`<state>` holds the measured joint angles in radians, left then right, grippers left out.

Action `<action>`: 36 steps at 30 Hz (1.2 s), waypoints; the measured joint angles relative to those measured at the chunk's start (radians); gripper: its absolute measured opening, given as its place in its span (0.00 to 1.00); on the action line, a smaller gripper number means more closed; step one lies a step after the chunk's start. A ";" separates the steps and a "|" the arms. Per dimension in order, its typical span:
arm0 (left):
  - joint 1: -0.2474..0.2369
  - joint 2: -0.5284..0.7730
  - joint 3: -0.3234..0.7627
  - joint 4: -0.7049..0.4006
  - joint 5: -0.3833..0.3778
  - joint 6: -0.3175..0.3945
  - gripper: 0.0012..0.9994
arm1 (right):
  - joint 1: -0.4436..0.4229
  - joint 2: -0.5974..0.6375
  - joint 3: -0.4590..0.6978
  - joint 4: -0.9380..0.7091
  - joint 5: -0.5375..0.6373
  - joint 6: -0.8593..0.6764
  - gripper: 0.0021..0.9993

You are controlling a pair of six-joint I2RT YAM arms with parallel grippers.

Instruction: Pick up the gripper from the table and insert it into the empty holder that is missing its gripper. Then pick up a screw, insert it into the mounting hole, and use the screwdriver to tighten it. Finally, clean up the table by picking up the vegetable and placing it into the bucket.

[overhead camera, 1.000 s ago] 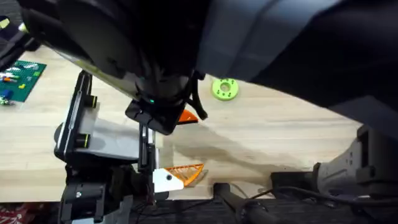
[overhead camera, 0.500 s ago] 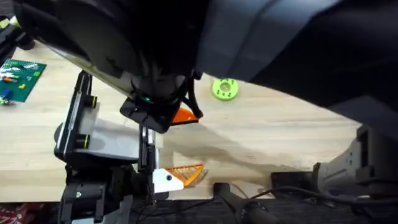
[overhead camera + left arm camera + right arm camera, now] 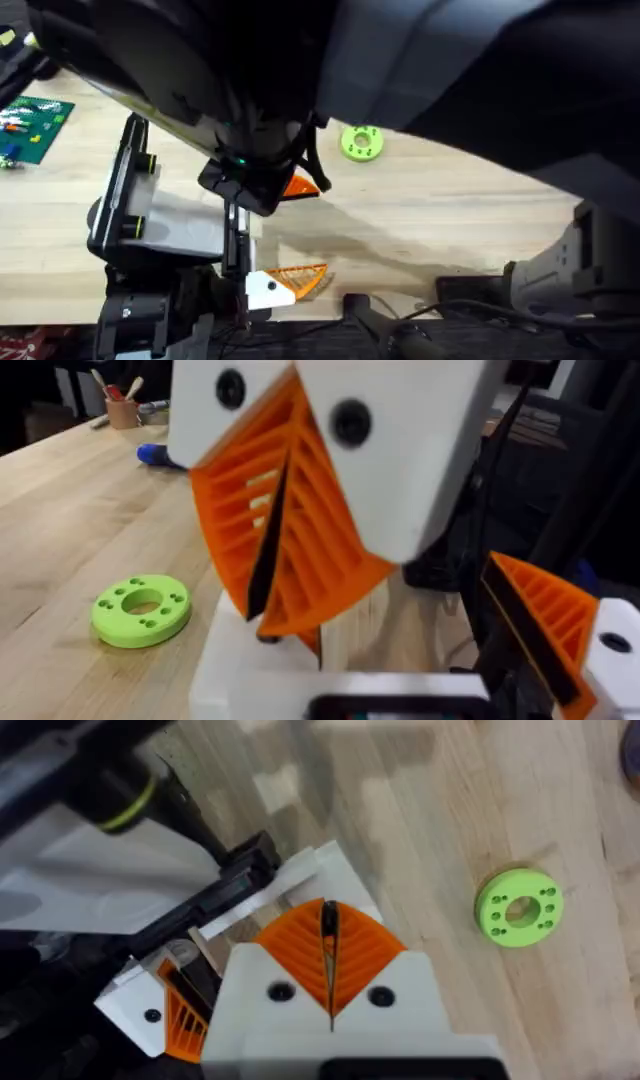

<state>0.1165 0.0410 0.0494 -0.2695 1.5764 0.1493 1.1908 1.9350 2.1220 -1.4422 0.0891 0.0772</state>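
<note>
The right gripper (image 3: 327, 912) has nudged a touch toward the grey body and back again, so I'd say it is feeling for the slot. Its fingers are pinched narrow on the loose orange finger (image 3: 338, 878), whose white block sits just beside the black holder (image 3: 240, 870), seemingly not yet seated. Whether the left gripper (image 3: 390, 705) is open, I cannot tell.

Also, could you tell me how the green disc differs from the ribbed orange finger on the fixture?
The disc is green; the finger is orange. The disc is a round ring with small holes; the finger is a wedge with open ribs. The disc lies flat on the table; the finger sits on a white base.
</note>
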 joint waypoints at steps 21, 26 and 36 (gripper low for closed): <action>0.000 0.000 0.000 0.000 -0.002 -0.025 0.99 | 0.000 0.023 0.013 -0.002 0.000 -0.003 0.00; 0.000 0.000 0.000 0.000 -0.002 -0.038 0.99 | 0.000 0.030 0.018 -0.003 0.000 -0.003 0.00; 0.000 0.000 0.000 0.000 0.002 -0.036 0.99 | -0.001 0.043 0.018 -0.044 0.000 0.004 0.00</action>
<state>0.1162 0.0413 0.0494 -0.2695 1.5781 0.1132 1.1900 1.9785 2.1399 -1.4861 0.0895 0.0816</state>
